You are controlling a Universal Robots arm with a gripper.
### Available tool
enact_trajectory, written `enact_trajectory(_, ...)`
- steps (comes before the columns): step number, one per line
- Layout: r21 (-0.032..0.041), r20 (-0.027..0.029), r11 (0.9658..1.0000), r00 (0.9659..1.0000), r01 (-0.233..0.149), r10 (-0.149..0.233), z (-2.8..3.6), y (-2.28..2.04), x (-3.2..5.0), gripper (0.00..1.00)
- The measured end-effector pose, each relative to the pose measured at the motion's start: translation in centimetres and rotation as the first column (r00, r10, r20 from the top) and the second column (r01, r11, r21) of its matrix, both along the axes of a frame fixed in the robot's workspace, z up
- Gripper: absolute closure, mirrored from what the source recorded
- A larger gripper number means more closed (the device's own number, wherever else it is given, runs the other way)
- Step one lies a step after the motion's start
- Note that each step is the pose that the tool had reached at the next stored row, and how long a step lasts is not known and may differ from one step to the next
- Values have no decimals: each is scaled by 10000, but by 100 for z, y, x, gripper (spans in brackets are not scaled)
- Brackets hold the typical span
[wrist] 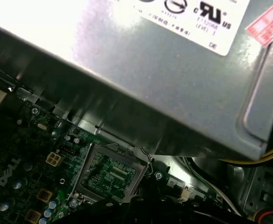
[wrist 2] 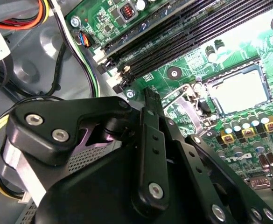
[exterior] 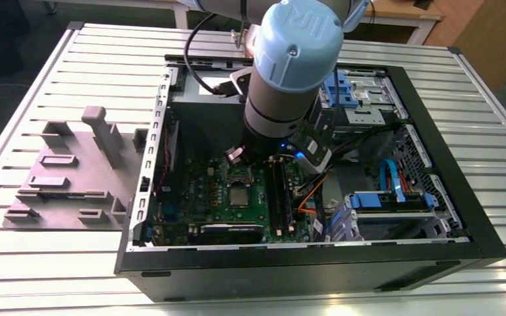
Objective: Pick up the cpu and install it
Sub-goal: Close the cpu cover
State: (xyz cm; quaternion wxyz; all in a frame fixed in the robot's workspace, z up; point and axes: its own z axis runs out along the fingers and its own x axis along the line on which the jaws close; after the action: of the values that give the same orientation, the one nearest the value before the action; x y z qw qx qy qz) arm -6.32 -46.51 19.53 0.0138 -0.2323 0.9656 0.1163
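Note:
A small silvery square, the cpu (exterior: 238, 195), lies flat on the green motherboard inside the open computer case. In the second wrist view it is a pale bright square (wrist 2: 241, 91) inside a metal socket frame (wrist 2: 210, 84). My gripper (exterior: 235, 158) hangs over the board just beyond it, toward the grey power supply. Its black body (wrist 2: 151, 100) stands in front of the board, short of the socket. In the first wrist view a metal frame (wrist: 80, 179) around a green patterned field sits right beside the gripper's dark body (wrist: 141, 207).
A large grey metal box with a white label (wrist: 173, 70) stands close behind the socket (exterior: 202, 115). Black memory slots (wrist 2: 173, 42) run beside it. Cables (wrist 2: 75, 51) and blue drive bays (exterior: 385, 197) crowd the exterior view's right. A grey fixture (exterior: 68, 171) sits outside the case.

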Motion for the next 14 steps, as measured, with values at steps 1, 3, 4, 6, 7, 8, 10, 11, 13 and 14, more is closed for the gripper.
enact_trajectory(1, 0, 0, 10000, 10000, 0, 0, 7, -1, -1, 90)
enact_trajectory(3, -2, -1, 10000, 10000, 1, -1, 21, -7, -1, 90)
enact_trajectory(4, -2, 0, 10000, 10000, -1, 1, 28, -9, 0, 90)
enact_trajectory(6, -3, -1, 10000, 10000, -1, 1, 41, -14, -1, 90)
enact_trajectory(7, -2, -1, 10000, 10000, -2, 2, 47, -16, 0, 90)
enact_trajectory(8, -1, 0, 10000, 10000, -4, 4, 53, -20, 0, 90)
enact_trajectory(10, -3, -1, 10000, 10000, -5, 5, 68, -25, 0, 90)
enact_trajectory(11, -3, -1, 10000, 10000, -5, 5, 76, -27, 0, 90)
enact_trajectory(13, -3, -1, 10000, 10000, -6, 6, 94, -31, 0, 90)
enact_trajectory(14, -3, -1, 10000, 10000, -6, 6, 103, -33, 0, 90)
